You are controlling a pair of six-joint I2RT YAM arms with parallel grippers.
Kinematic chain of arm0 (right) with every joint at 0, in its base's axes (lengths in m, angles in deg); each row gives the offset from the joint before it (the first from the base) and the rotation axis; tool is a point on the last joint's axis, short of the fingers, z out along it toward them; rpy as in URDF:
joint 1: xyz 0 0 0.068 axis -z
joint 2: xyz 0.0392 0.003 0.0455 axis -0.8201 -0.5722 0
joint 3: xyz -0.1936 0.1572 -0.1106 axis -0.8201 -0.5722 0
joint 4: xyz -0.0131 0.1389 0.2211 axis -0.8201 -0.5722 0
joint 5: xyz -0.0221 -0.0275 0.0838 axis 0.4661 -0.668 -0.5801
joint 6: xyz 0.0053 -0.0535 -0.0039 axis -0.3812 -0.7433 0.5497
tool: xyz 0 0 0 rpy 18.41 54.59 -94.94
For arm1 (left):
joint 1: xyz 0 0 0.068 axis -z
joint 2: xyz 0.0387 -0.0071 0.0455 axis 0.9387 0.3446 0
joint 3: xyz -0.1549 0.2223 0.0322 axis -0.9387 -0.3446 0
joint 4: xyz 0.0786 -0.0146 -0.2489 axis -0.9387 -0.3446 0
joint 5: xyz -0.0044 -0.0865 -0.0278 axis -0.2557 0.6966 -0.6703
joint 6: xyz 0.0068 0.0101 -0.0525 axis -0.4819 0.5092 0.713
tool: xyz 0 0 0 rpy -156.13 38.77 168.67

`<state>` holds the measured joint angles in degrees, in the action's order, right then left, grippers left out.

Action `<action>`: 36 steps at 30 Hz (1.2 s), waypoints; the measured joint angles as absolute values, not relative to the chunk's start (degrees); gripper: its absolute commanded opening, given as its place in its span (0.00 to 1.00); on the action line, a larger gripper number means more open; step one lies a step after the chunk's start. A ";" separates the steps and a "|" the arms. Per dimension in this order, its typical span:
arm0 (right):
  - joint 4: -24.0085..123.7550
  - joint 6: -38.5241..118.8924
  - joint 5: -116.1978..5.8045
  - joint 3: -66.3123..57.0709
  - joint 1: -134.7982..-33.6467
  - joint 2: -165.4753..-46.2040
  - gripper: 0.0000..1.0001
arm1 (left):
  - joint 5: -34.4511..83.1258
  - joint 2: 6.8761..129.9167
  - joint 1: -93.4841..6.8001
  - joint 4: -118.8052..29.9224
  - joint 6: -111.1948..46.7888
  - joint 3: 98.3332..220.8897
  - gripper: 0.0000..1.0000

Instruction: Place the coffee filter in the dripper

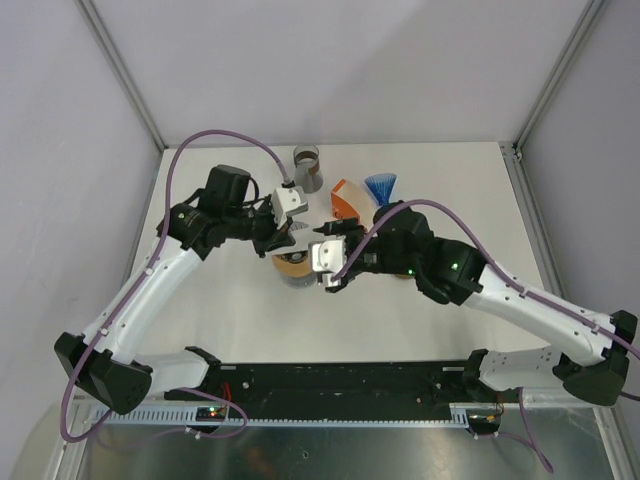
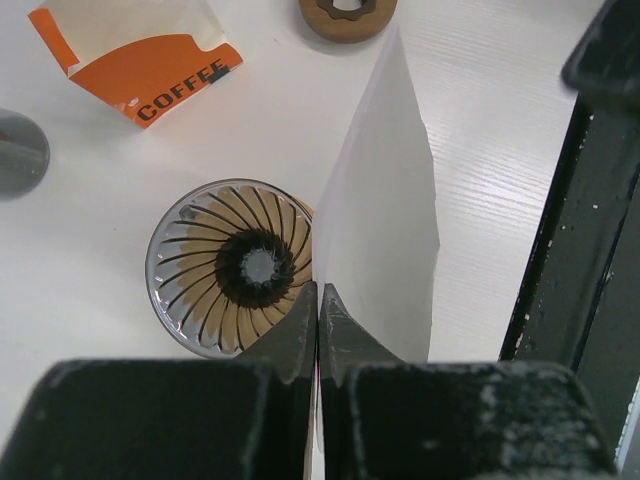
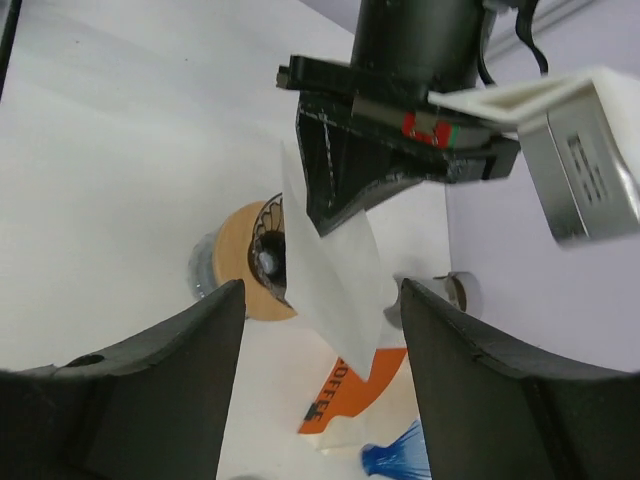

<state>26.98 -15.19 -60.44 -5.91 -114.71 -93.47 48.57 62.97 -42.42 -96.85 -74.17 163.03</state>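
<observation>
The glass dripper [image 2: 243, 265] with its dark ribbed cone stands on the white table; it also shows in the top view [image 1: 292, 270] and the right wrist view [image 3: 255, 262]. My left gripper [image 2: 320, 300] is shut on the lower edge of the white paper coffee filter [image 2: 385, 200] and holds it upright just to the right of the dripper's rim. From the right wrist view the filter [image 3: 335, 285] hangs from the left gripper [image 3: 330, 215] above the dripper. My right gripper [image 3: 320, 330] is open and empty, facing the filter; in the top view it [image 1: 322, 260] is just right of the dripper.
An orange coffee bag [image 2: 140, 60] lies beyond the dripper, with a grey cup [image 1: 308, 168] and a blue brush [image 1: 380, 185] at the back. A wooden ring [image 2: 347, 12] lies on the table. The right arm [image 2: 590, 200] is close on the left gripper's right.
</observation>
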 measured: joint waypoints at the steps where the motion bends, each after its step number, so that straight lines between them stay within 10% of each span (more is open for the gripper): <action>1: 27.20 -15.91 -60.48 -5.69 -115.13 -93.93 0.68 | 48.54 62.97 -42.42 -96.78 -74.11 163.03 0.00; 7: 27.49 -19.47 -60.00 -2.04 -115.52 -101.16 0.64 | 48.57 62.94 -42.42 -96.78 -73.72 163.03 0.00; 24: 15.99 -22.09 -57.25 6.03 -113.86 -111.67 0.08 | 44.17 62.97 -42.99 -96.50 -71.18 164.15 0.00; 31: 13.69 -21.72 -58.56 6.03 -113.88 -112.31 0.07 | 39.85 62.97 -47.23 -92.96 -68.60 165.46 0.00; 36: 15.46 -21.07 -59.50 5.52 -113.84 -112.28 0.32 | 37.00 62.97 -48.00 -91.06 -67.22 165.33 0.00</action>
<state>15.46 -21.07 -59.50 5.52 -113.84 -112.28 37.00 62.97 -48.00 -91.06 -67.22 165.33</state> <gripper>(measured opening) 0.151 0.006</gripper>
